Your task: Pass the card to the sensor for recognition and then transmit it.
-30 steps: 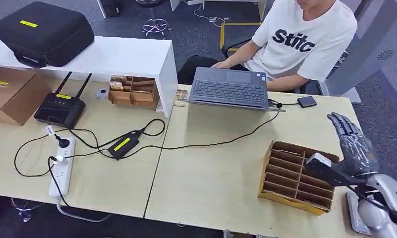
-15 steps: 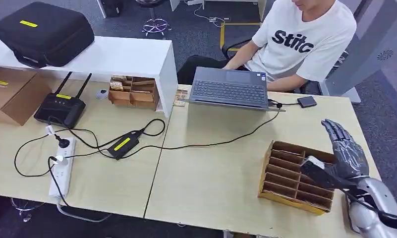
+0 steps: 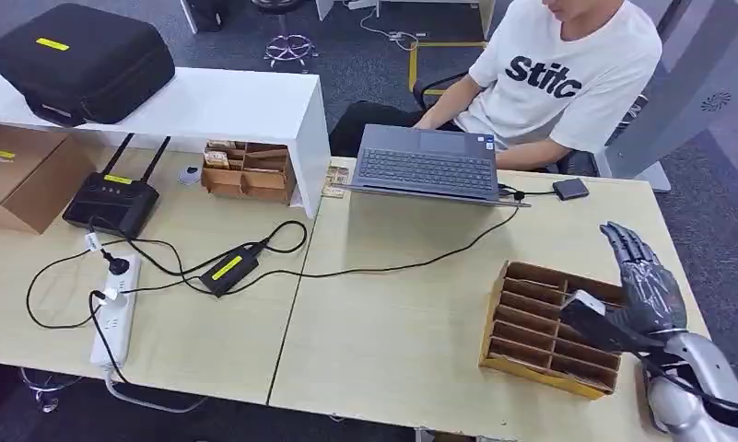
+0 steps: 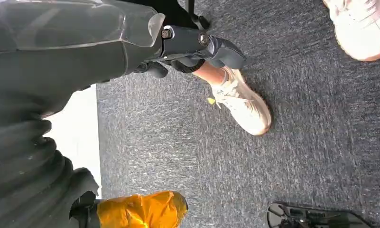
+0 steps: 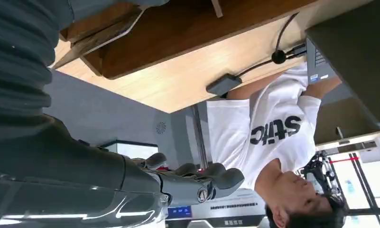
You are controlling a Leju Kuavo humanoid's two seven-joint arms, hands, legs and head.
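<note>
My right hand [image 3: 648, 287] hovers over the table's right end with its fingers stretched out and apart, holding nothing. Its thumb lies over the right rim of a cardboard slot organizer [image 3: 531, 322]. A small white piece [image 3: 586, 300] sits by the thumb at that rim; I cannot tell whether it is a card. In the right wrist view the same hand [image 5: 197, 183] is empty, above the organizer's brown wall [image 5: 178, 28]. A small black box [image 3: 570, 189], wired to the laptop [image 3: 427, 166], lies at the far right. My left hand [image 4: 197, 45] hangs over the carpet, empty.
A person in a white T-shirt [image 3: 568, 74] sits behind the laptop. A router [image 3: 111, 201], power strip [image 3: 114, 318], adapter [image 3: 228, 269] and cables cover the left table. A second cardboard organizer [image 3: 247, 170] stands under the white shelf [image 3: 208, 101]. A light grey device [image 3: 650, 405] lies under my right forearm.
My right hand has drifted slightly left and toward me over the organizer's right rim, then held nearly still. Nothing was picked up or let go.
</note>
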